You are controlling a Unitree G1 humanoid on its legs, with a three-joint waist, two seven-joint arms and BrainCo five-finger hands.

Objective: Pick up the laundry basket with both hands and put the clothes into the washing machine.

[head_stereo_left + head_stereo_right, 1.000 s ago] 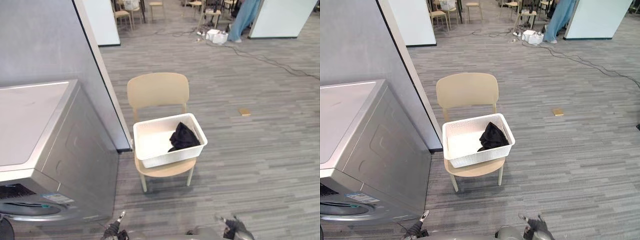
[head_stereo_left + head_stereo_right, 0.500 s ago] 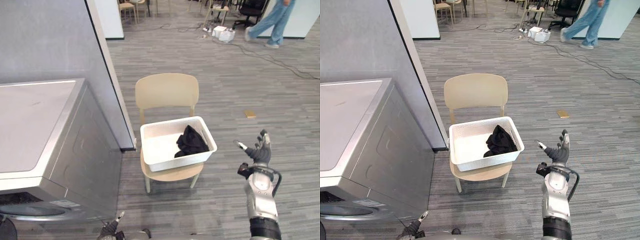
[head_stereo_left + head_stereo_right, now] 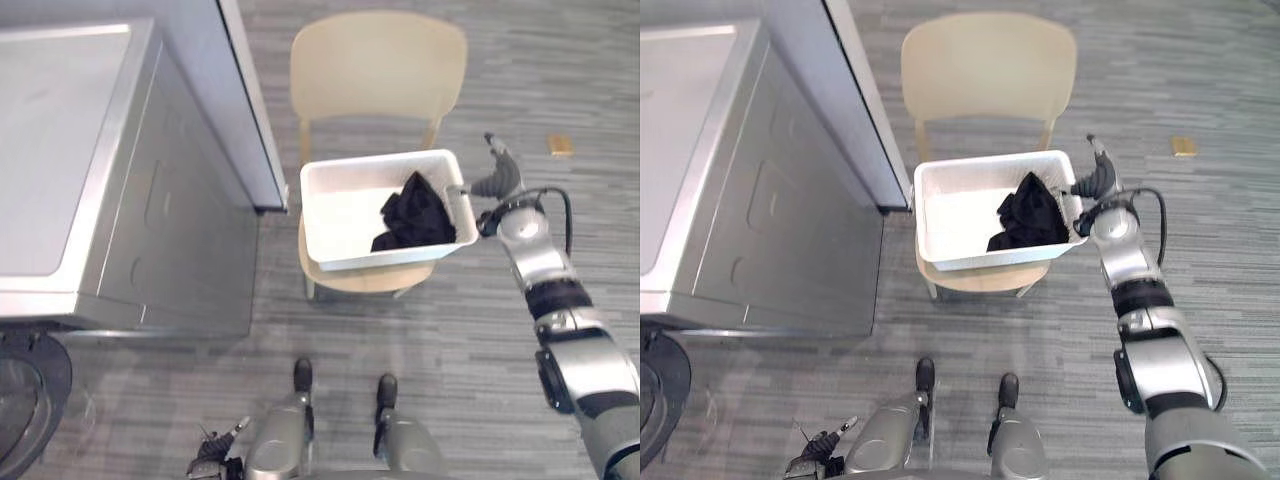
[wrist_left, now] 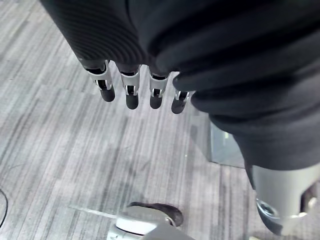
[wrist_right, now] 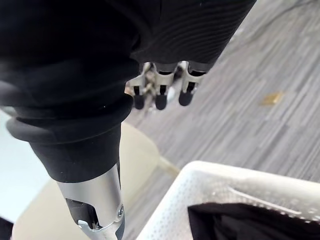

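Observation:
A white laundry basket (image 3: 345,215) sits on the seat of a beige chair (image 3: 380,65). Black clothes (image 3: 415,215) lie in its right half, seen also in the right wrist view as black clothes (image 5: 240,220) behind the basket's rim (image 5: 200,175). My right hand (image 3: 497,175) is open right beside the basket's right end, thumb close to the rim. Low near my body hangs my left hand (image 3: 215,462), its fingers (image 4: 130,92) straight over the floor. The grey washing machine (image 3: 70,170) stands to the left of the chair.
A grey partition wall (image 3: 250,100) runs between the washing machine and the chair. The machine's round door (image 3: 25,400) hangs open at the lower left. A small tan object (image 3: 560,145) lies on the floor right of the chair.
The camera has tipped down and come closer to the chair. My right hand has gone from the open floor right of the chair up to the basket's right end.

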